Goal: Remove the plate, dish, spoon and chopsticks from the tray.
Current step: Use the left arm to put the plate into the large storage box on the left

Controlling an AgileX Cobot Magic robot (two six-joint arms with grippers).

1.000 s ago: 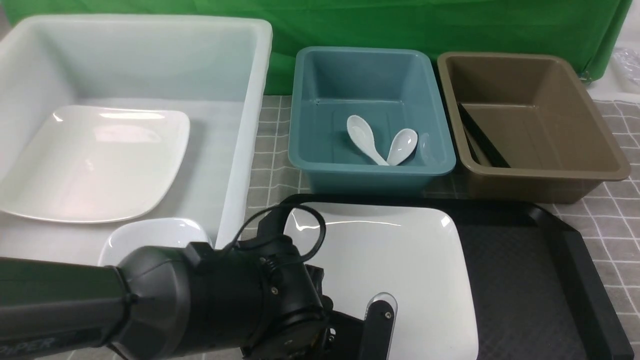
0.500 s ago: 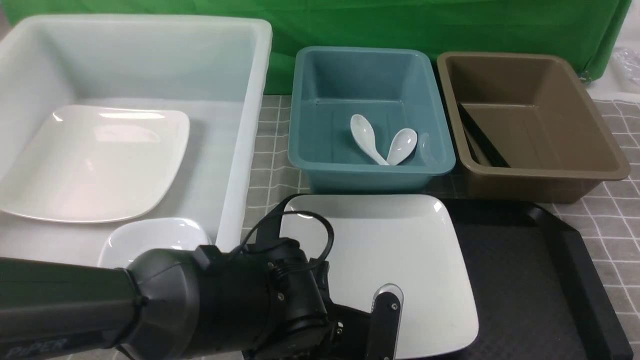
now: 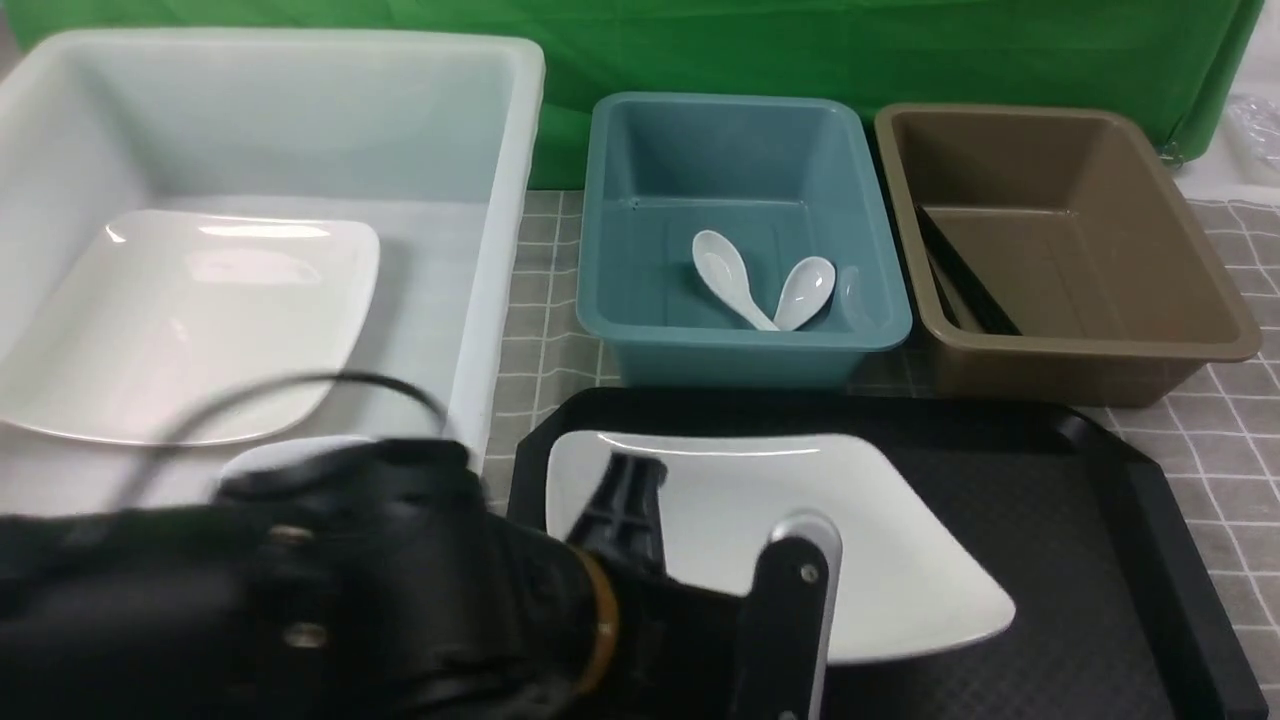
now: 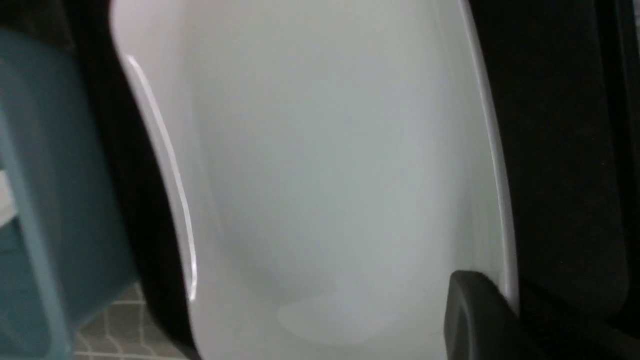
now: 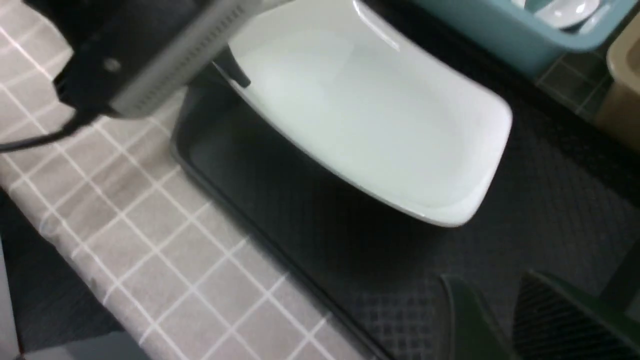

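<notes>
On the left part of the black tray (image 3: 1100, 560), the plate (image 3: 800, 510) sits tipped up on one side. The left claw (image 3: 650, 649) is shut tight on the plate's near edge. One finger (image 3: 795, 600) lies on top of the rim, and the other must be under it, where I cannot see. A plate this wide and flat will not fit inside a claw, so pinching the thin rim is the way to get hold of it. The held side is up in the air. The far corner hangs low over the tray, and I cannot tell if it touches.

The right claw (image 5: 500, 320) hangs over the bare part of the tray, apart from the plate. Its two fingers are a little apart and hold nothing. I think it waits there so it does not bump the plate.

Behind the tray and to its left stand three tubs, one for each kind of thing. The white tub (image 3: 500, 200) holds another big plate (image 3: 190, 330), and a small dish (image 3: 300, 452) peeks out by the arm. The teal tub (image 3: 745, 350) holds two spoons (image 3: 722, 270). The brown tub (image 3: 1070, 370) holds the chopsticks (image 3: 965, 280). So I think this plate belongs in the white tub. It looks slippery, so it could slide out if the claw moves fast.
</notes>
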